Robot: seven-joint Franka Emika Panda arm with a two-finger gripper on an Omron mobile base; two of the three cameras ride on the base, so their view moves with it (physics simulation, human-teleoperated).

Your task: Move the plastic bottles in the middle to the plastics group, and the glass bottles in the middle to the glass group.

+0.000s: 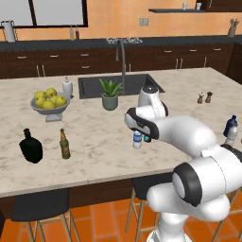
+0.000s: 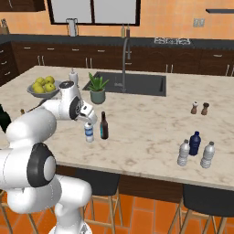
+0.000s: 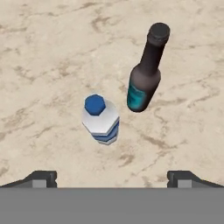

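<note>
A small clear water bottle with a blue label and blue cap stands mid-counter, also seen as the water bottle. Close beside it stands the slim dark brown bottle with a cyan label. My gripper hovers just above the water bottle, open, with nothing between its fingers. At the counter's right end the dark blue bottle has two clear bottles beside it. At the left end stand the black flask and the amber bottle.
A bowl of lemons, a white jar, a potted plant and the sink with its tall faucet lie behind the bottles. Salt and pepper shakers stand at the far right. Stools sit under the counter's front edge.
</note>
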